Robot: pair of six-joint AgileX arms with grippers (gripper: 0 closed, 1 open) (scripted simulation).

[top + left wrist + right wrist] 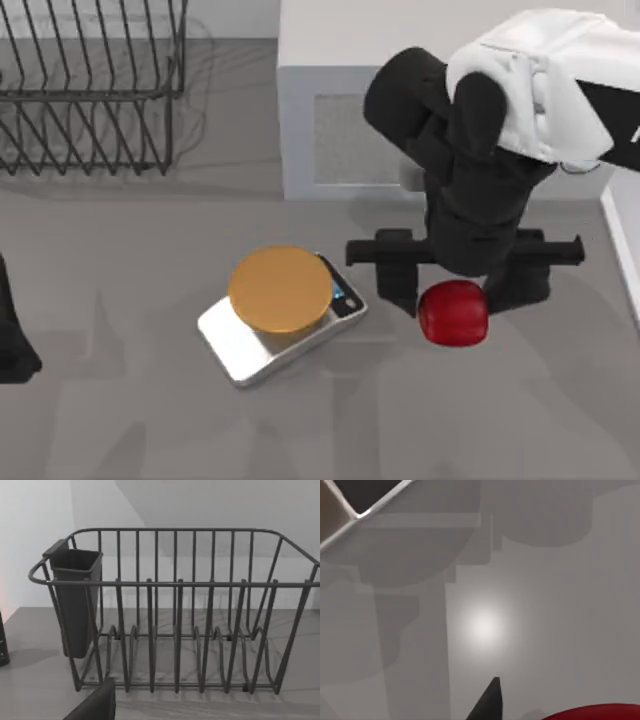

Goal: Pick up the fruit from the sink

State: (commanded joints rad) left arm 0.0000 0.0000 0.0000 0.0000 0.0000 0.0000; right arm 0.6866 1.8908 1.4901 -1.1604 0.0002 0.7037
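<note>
Red fruit [453,313] seen against grey tabltop [150,420] right of scale [282,318], between spread-wide fingers of right end effector [457,300], unclear if they're touching it; left wrist: rack [175,610], left arm parked at tabletop's left edge; right wrist: fruit beside fingertip [489,702].

Right gripper [458,290] sits over the red fruit [453,313], jaws either side of it, can't tell if they're touching tbh. Orange-topped scale [283,315] just beside, mid bench [120,400]. Wire rack [90,85] far left corner, left arm [12,335] parked at left edge.
</note>
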